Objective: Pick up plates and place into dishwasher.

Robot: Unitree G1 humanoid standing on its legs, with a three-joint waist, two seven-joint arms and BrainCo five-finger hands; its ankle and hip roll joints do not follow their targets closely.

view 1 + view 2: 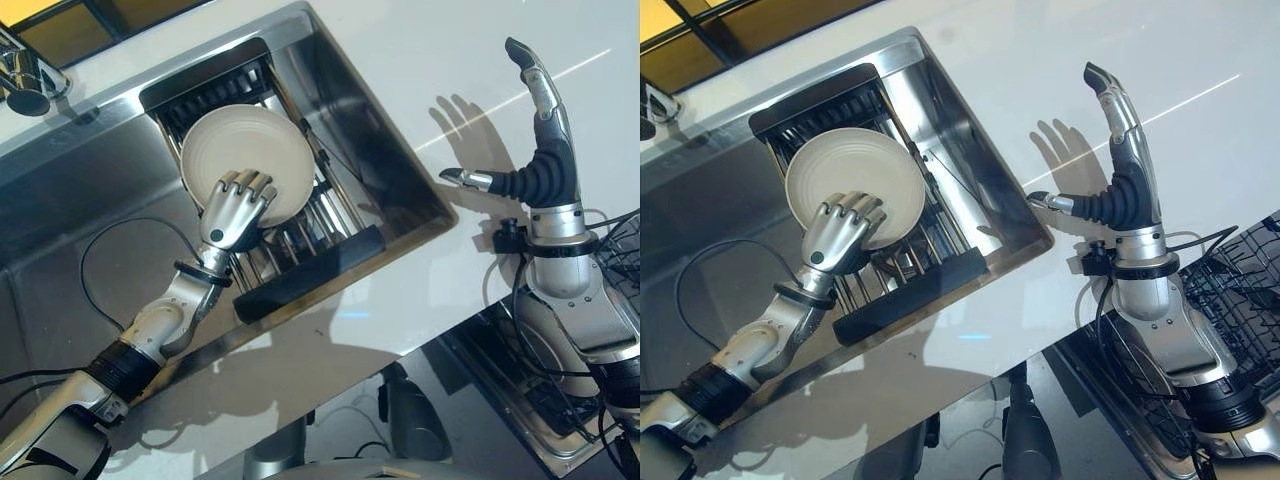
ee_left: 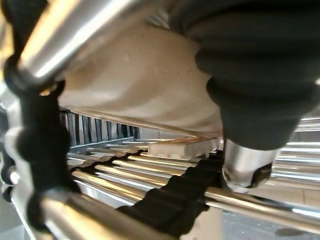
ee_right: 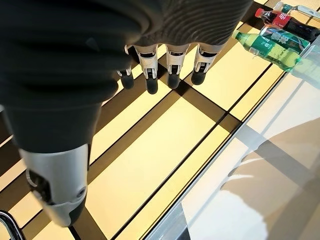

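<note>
We see the cream plate [image 1: 245, 160] lying nearly flat, face up, on the wire rack [image 1: 300, 240] that sits inside the steel sink [image 1: 80, 230], at about ten o'clock in the head views. Our left hand [image 1: 235, 210] has its fingers [image 1: 250, 187] curled over the plate's lower rim, clamped on it; the left wrist view shows the plate's underside just above the rack's bars. Our right hand [image 1: 540, 150] hangs above the white bench [image 1: 420, 60] at about three o'clock, well apart from the sink, fingers straight and thumb spread. Bottles [image 3: 280, 30] lie past it.
</note>
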